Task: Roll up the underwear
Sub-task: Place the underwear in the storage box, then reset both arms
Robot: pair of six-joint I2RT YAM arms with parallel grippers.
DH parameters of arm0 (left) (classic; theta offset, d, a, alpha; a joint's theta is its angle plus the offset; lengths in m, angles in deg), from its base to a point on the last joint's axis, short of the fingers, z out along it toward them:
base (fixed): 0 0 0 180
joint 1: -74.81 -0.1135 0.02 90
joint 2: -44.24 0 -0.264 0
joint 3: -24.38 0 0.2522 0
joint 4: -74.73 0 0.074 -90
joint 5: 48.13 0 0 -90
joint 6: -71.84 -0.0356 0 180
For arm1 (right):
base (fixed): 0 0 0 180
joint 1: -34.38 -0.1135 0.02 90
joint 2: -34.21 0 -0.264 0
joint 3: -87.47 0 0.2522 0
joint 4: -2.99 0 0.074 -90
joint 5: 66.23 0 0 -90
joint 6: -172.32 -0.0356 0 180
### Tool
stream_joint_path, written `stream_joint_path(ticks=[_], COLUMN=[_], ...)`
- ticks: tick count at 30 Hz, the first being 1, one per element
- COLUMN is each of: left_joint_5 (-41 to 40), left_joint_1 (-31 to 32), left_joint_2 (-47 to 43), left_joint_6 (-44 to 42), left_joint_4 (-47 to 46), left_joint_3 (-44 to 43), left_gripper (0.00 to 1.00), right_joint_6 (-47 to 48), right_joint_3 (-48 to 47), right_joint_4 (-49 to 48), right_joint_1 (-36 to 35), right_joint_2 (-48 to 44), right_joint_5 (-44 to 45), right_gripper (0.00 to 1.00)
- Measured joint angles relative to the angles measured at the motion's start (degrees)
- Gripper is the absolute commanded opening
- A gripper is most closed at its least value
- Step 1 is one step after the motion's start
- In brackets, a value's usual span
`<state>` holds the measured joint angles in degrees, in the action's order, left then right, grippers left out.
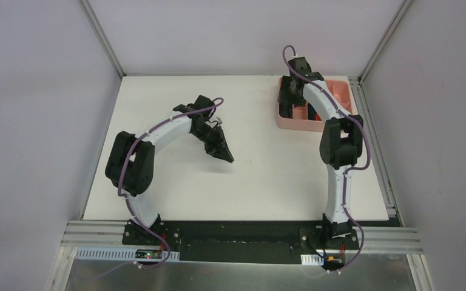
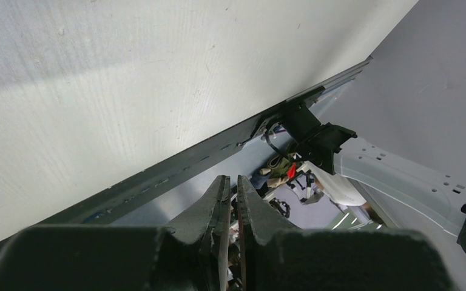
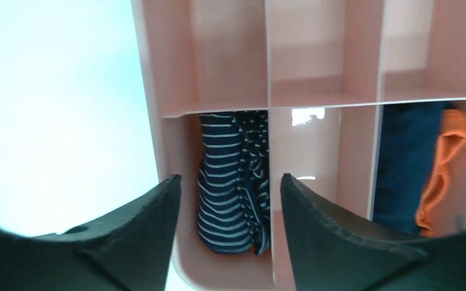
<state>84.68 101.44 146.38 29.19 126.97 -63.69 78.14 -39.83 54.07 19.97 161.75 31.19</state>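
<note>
Pink plastic marks the working spot in the top view. The pink compartment tray [image 1: 306, 126] sits at about 1 o'clock on the white table [image 1: 267, 182], and my right gripper [image 1: 290, 102] hangs over its 9 o'clock end. I judge it is there to set rolled cloth into a cell. The arm hides most of the tray from here, so I cannot read the cloth or the finger spacing. My left gripper [image 1: 223, 153] hovers near the table's middle with its tip aimed at 5 o'clock, well apart from the tray.

The left wrist view shows that gripper's fingers [image 2: 215, 206] almost together, with only a sliver between them and nothing held. Bare table fills the view toward 10 o'clock.

In the right wrist view, the fingers [image 3: 139, 230] stand well apart above a cell and grip nothing. The striped brief [image 3: 221, 194] lies in that cell at 6 o'clock, against the tray's outer wall. It is dark blue with thin pale stripes, bunched into a narrow bundle with crumpled folds along its right side. It looks soft and loosely rolled, so I judge it could relax open.

The navy brief [image 3: 400, 163] fills a cell at 3 o'clock, with its orange trim [image 3: 446, 170] bulging on the right. The cell between the two shows only pink wall.
</note>
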Motion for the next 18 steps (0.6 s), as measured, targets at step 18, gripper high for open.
stream_joint_path(ticks=[18], left_joint_5=[-1.92], left_joint_1=[0.00], left_joint_2=[-4.74], left_joint_6=[0.02], left_joint_4=[0.37], left_joint_3=[1.07], left_gripper=[0.17], right_joint_6=[-3.63], right_joint_3=[5.25], right_joint_4=[2.75], right_joint_1=[-0.44], right_joint_2=[-18.60], right_joint_5=[5.62], right_gripper=[0.99])
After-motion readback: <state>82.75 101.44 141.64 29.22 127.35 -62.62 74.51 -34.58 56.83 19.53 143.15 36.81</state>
